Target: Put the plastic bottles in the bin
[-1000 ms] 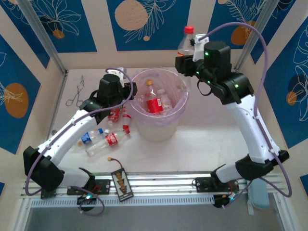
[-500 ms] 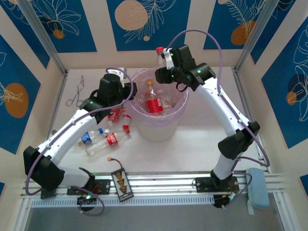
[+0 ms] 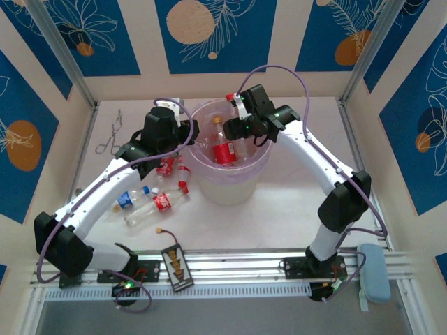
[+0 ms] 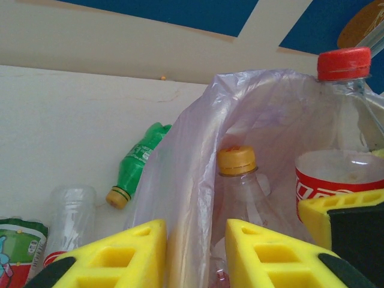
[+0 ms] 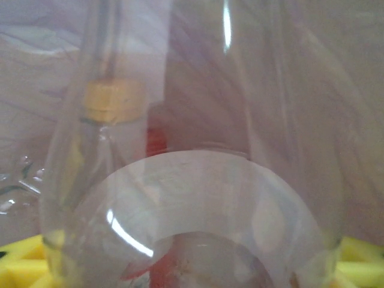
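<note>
The bin (image 3: 209, 183), a white bucket lined with a pale lilac bag, stands mid-table with several plastic bottles inside; one has a yellow cap (image 4: 237, 161). My left gripper (image 3: 187, 137) is shut on the bin's left rim, and the bag edge (image 4: 193, 180) runs between its yellow fingers (image 4: 139, 249). My right gripper (image 3: 237, 117) hangs over the bin's open mouth. A red-capped, red-labelled bottle (image 4: 343, 78) stands upright between its fingers (image 5: 24, 264). That bottle's clear body (image 5: 198, 198) spans the whole gap. I cannot see whether the pads still press it.
Left of the bin lie several loose bottles: red-labelled ones (image 3: 167, 167) (image 3: 162, 202), a blue-labelled one (image 3: 126, 200) and a green one (image 4: 135, 165). Metal forceps (image 3: 110, 136) lie at the far left. A small black card (image 3: 176, 266) sits at the near edge.
My right arm has swung left from the back wall and down over the bin with the red-capped bottle. The left arm has stayed on the rim.
</note>
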Robot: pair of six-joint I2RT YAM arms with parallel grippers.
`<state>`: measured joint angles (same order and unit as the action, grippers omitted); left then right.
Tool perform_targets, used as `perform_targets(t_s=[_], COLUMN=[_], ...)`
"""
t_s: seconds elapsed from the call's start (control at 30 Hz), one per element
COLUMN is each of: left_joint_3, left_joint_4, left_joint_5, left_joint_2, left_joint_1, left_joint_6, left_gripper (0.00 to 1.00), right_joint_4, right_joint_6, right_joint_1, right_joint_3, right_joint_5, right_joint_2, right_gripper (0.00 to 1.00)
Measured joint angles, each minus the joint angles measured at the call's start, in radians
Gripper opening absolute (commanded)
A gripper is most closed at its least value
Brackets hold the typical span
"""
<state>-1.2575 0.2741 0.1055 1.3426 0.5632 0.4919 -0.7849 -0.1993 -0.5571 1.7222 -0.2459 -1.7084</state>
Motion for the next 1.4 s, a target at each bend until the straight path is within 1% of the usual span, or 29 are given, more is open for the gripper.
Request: perform_targets(t_s=[0.03, 0.1, 0.23, 0.3, 0.5, 0.73, 0.83, 1.2, 1.27, 1.4], left_joint_3=[0.000, 0.000, 0.000, 0.000, 0.008, 0.010, 0.010, 0.014, 0.015, 0.015], left_joint_4=[0.000, 0.000, 0.000, 0.000, -0.006, -0.008, -0.008, -0.015, -0.017, -0.018], left_joint_5=[0.000, 0.000, 0.000, 0.000, 0.000, 0.000, 0.000, 0.000, 0.000, 0.000], left_joint_2=[0.000, 0.000, 0.000, 0.000, -0.005, -0.006, -0.006, -0.009, -0.009, -0.009], left_joint_1=[0.000, 0.000, 0.000, 0.000, 0.000, 0.000, 0.000, 0.000, 0.000, 0.000], left_joint_6=[0.000, 0.000, 0.000, 0.000, 0.000, -0.002, -0.003, -0.003, -0.003, -0.003], left_gripper=[0.32, 0.32, 0.32, 0.32, 0.32, 0.32, 0.32, 0.32, 0.32, 0.32], right_joint_4=[-0.004, -0.007, -0.027, -0.031, -0.039, -0.038, -0.033, 0.004, 0.003, -0.020], right_joint_6=[-0.004, -0.004, -0.003, -0.003, 0.001, 0.010, 0.008, 0.003, 0.003, -0.002], right_joint_1=[0.000, 0.000, -0.003, -0.006, -0.009, -0.012, -0.012, -0.013, -0.013, -0.019], right_joint_3=[-0.004, -0.003, 0.028, 0.050, 0.122, 0.150, 0.147, 0.089, 0.089, 0.101], right_joint_5=[0.003, 0.009, 0.010, 0.010, -0.002, -0.029, -0.035, -0.035, -0.035, -0.034], right_joint_2=[0.006, 0.014, 0.018, 0.021, 0.028, -0.042, -0.082, -0.087, -0.087, -0.082], right_gripper=[0.81, 0.85, 0.86, 0.85, 0.74, 0.51, 0.49, 0.49, 0.50, 0.56])
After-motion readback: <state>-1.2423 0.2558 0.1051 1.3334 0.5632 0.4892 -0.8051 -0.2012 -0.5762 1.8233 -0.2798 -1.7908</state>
